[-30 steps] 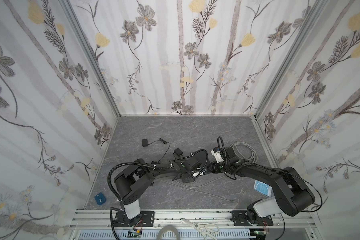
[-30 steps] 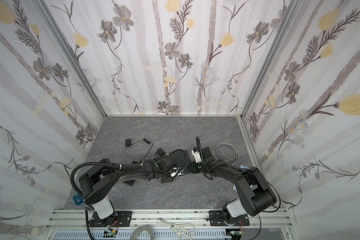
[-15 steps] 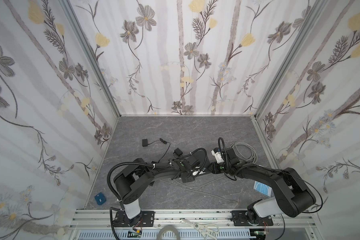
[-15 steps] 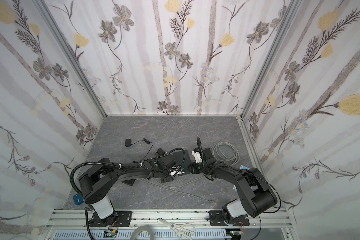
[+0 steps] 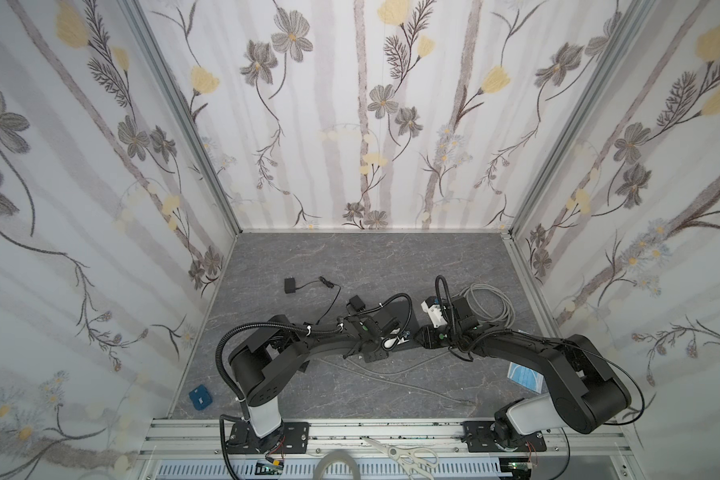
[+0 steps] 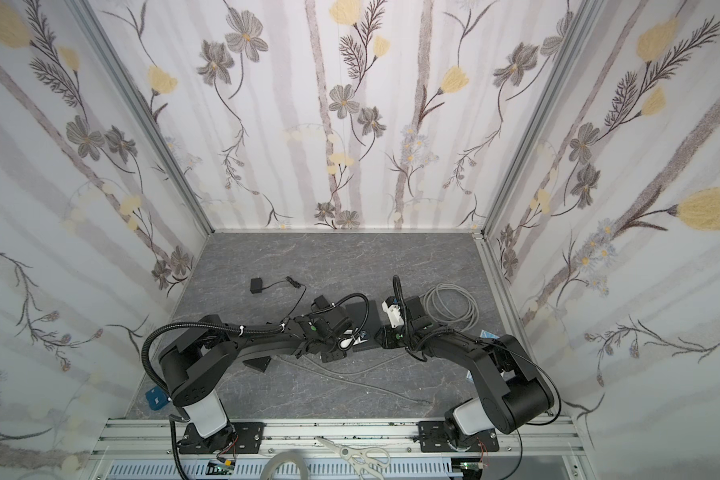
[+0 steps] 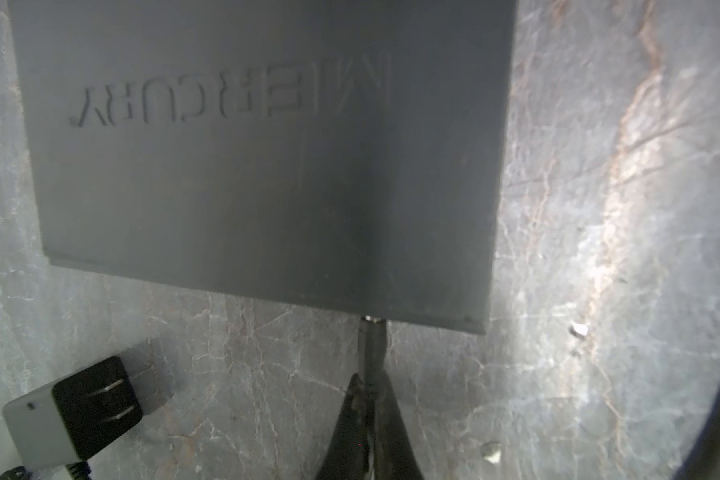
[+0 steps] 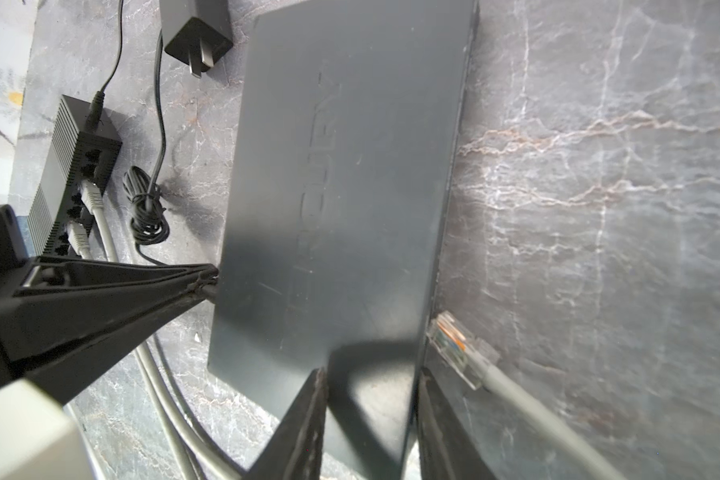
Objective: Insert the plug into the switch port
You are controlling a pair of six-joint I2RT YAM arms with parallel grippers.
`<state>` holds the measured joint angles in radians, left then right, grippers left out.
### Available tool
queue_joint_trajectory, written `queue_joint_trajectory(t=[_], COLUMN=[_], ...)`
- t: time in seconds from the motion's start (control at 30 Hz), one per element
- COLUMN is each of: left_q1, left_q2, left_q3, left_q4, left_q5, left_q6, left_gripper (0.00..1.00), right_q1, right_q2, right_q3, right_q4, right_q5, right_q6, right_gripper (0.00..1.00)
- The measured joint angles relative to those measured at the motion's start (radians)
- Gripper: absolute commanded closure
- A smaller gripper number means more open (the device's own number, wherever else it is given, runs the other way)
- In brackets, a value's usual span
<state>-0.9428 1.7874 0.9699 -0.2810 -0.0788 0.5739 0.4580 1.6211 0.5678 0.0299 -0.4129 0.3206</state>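
Observation:
The switch (image 7: 267,166) is a flat dark box marked MERCURY, lying on the grey floor, and shows in both top views (image 5: 400,312) (image 6: 362,318). My left gripper (image 7: 366,388) is shut on the black barrel plug (image 7: 373,343). The plug's metal tip touches the switch's near edge. Whether it has entered a port I cannot tell. In the right wrist view the left gripper's fingers (image 8: 142,291) meet the switch (image 8: 341,187) from the side. My right gripper (image 8: 371,407) is shut on the switch's corner, one finger on each side.
A clear network plug (image 8: 454,349) on a grey cable lies beside the switch. A smaller switch (image 8: 75,174) with cables plugged in and a power adapter (image 8: 196,33) sit nearby. A coiled grey cable (image 5: 487,303) lies at the right, a blue block (image 5: 200,398) at the front left.
Both arms have shifted only slightly near the switch. Both grips are unchanged.

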Motion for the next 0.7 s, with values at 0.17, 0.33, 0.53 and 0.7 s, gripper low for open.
queue_joint_trajectory(t=[0.17, 0.33, 0.53, 0.7], left_q1=[0.001, 0.001, -0.006, -0.013], left_q2=[0.000, -0.002, 0.003, 0.008], left_q3=[0.000, -0.001, 0.013, 0.024], left_q4=[-0.001, -0.001, -0.034, -0.065], left_q5=[0.001, 0.001, -0.019, -0.058], left_q6=[-0.002, -0.002, -0.002, -0.002], left_gripper=[1.00, 1.00, 1.00, 1.00], right_q1=[0.000, 0.003, 0.039, 0.063], right_q2=[0.000, 0.000, 0.010, 0.022], right_q3=[0.000, 0.000, 0.002, 0.001], right_q4=[0.000, 0.002, 0.024, 0.060], right_q5=[0.000, -0.002, 0.009, 0.015], right_q6=[0.000, 0.004, 0.029, 0.059], right_gripper=[0.64, 0.65, 0.66, 0.66])
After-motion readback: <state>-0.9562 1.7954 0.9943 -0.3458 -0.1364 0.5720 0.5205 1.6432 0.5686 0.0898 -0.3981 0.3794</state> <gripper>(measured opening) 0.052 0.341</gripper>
